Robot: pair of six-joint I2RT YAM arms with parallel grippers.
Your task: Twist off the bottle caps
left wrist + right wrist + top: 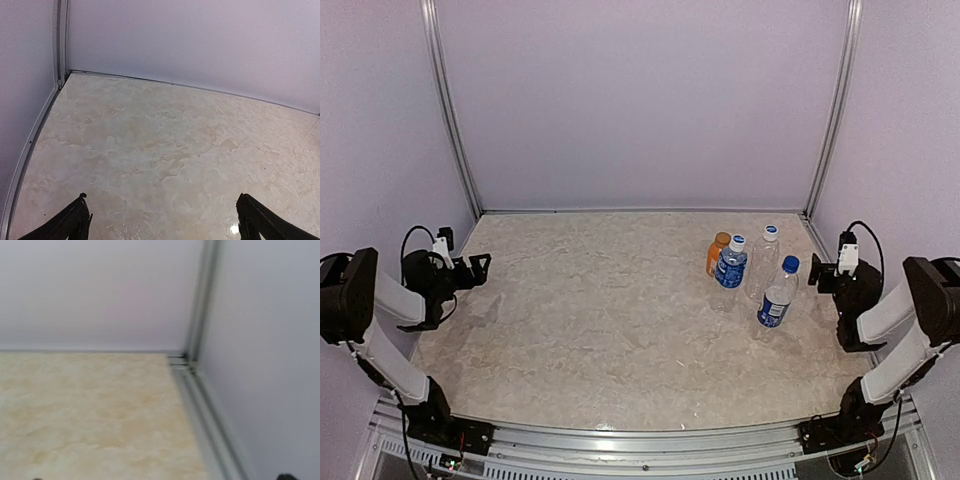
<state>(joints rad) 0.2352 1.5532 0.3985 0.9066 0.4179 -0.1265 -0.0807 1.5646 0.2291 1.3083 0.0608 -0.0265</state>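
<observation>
Pale marble-pattern table (600, 320), plain lavender walls (640, 100), metal frame posts (450, 110) in the back corners. All four bottles stand upright in a tight cluster at right of centre in the top view, caps on. The orange bottle (717, 254) is leftmost and touches or sits just beside a blue-label bottle (731, 266). The unlabelled clear bottle (766, 258) is behind and to the right. A second blue-label bottle (777, 296) is nearest the lower right.

The left gripper (478, 267) is at the left edge of the frame, well apart from the bottles. Its jaws are spread wide and hold nothing. In the left wrist view both fingers (70, 225) sit at the bottom corners over bare table.

The right gripper (817, 275) is at the right edge, near the second blue-label bottle but not touching. Its jaws are apart and hold nothing. The right wrist view is blurry and shows only the back right corner.
</observation>
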